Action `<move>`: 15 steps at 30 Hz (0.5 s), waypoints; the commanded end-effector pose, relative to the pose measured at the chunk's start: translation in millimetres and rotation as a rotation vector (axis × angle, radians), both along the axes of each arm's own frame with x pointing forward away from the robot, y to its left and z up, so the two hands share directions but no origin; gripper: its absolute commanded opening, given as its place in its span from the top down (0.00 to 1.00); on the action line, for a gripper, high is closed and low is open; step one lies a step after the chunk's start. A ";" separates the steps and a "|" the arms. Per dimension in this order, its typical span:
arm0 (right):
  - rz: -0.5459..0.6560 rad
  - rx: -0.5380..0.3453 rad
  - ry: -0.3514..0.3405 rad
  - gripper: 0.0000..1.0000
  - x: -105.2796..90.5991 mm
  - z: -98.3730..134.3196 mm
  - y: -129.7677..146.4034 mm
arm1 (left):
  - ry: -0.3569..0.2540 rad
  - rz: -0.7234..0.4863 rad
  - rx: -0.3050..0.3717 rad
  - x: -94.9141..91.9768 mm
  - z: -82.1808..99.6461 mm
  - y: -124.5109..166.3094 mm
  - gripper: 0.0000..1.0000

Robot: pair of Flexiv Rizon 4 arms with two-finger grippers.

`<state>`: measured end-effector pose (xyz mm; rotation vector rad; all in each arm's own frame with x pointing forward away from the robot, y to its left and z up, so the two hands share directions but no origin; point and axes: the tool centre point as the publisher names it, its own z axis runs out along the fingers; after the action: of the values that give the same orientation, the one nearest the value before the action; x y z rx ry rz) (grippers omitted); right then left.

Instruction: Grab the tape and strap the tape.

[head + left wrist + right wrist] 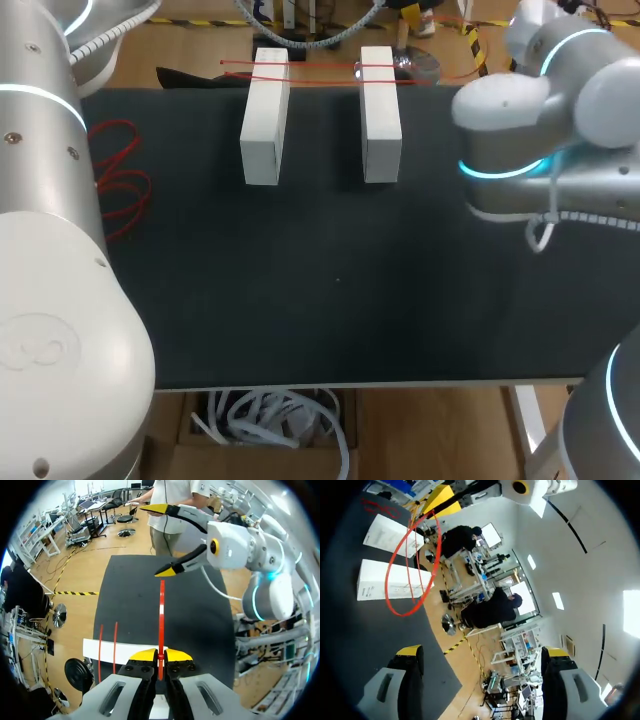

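Red tape (pixel 161 592) is grabbed, left gripper (pixel 160 655) pinching it over the white blocks (pixel 265 118); right gripper (pixel 482 651) gapes open, strapping looks unfinished.

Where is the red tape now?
In the left wrist view, the tape is pinched in the left gripper, jaws shut, and runs ahead toward the right gripper. In the head view, it crosses the far ends of both white blocks.

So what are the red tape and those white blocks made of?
The red tape looks like thin, smooth plastic: it curls into a springy loop without flopping. The white blocks look matte, with sharp edges, maybe foam or painted wood; I cannot tell which.
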<state>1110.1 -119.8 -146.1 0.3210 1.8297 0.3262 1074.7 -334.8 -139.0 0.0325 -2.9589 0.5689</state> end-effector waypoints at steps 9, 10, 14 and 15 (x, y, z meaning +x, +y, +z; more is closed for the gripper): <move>0.213 0.043 0.041 0.00 3.9 1.3 -8.4 | -0.006 -0.004 0.012 2.1 2.9 1.2 1.00; 0.213 0.043 0.041 0.00 3.9 1.3 -8.4 | -0.014 0.004 0.013 3.3 4.6 4.2 1.00; 0.213 0.043 0.041 0.00 3.9 1.3 -8.4 | -0.038 0.153 0.117 9.4 12.3 46.8 1.00; 0.213 0.043 0.041 0.00 3.9 1.3 -8.4 | -0.042 0.190 0.138 10.0 14.2 58.0 1.00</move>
<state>1115.7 -124.4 -148.3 0.1830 1.8599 0.4916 1091.2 -300.4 -143.4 0.1961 -3.0172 0.4484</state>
